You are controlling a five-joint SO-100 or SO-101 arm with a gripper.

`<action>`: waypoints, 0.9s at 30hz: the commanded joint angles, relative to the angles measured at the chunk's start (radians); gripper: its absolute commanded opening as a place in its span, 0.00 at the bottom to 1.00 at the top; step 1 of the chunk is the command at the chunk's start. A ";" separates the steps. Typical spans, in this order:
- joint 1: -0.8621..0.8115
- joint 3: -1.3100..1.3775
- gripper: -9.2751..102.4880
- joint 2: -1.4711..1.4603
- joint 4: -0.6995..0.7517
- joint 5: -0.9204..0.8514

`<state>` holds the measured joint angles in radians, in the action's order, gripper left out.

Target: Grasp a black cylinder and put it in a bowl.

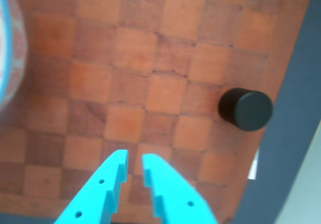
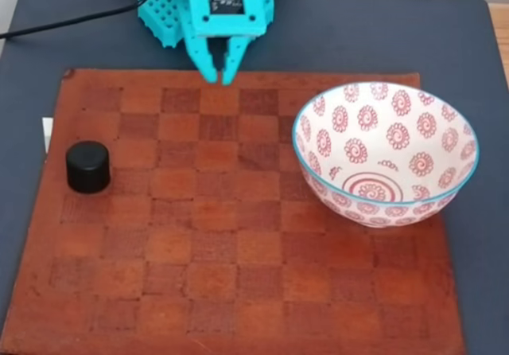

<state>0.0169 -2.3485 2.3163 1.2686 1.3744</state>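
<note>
I am looking at a dark grey counter covered by a brown leather mat stamped in a checkerboard of lighter and darker squares. My arm's turquoise plastic gripper hangs at the far edge of the mat in the fixed view, its two pointed fingers nearly together with a narrow gap between them, and they hold nothing.

The short, squat matte black cylinder stands on the mat near its left edge in the fixed view, well apart from the gripper. It sits upright on one flat end, flat top facing up, so its short axis runs vertically and no side is favoured for a grasp. In the wrist view the black cylinder shows to the right of the fingers, close to the mat's border.

The large round white ceramic bowl, patterned with red flowers and spirals and edged in thin light blue, rests mouth-up on the right side of the mat, well apart from the cylinder. I judge the two were set at opposite sides so the carry crosses open mat. The bowl looks empty, so the grasp is not yet begun.
</note>
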 commanded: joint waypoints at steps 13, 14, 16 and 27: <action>-0.144 0.512 0.33 -0.365 0.184 -0.296; -0.144 0.525 0.35 -0.391 0.184 -0.304; -0.144 0.546 0.38 -0.442 0.183 -0.304; -0.193 0.555 0.44 -0.632 0.181 -0.304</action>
<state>-0.1687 -1.8254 1.6874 1.4511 1.0738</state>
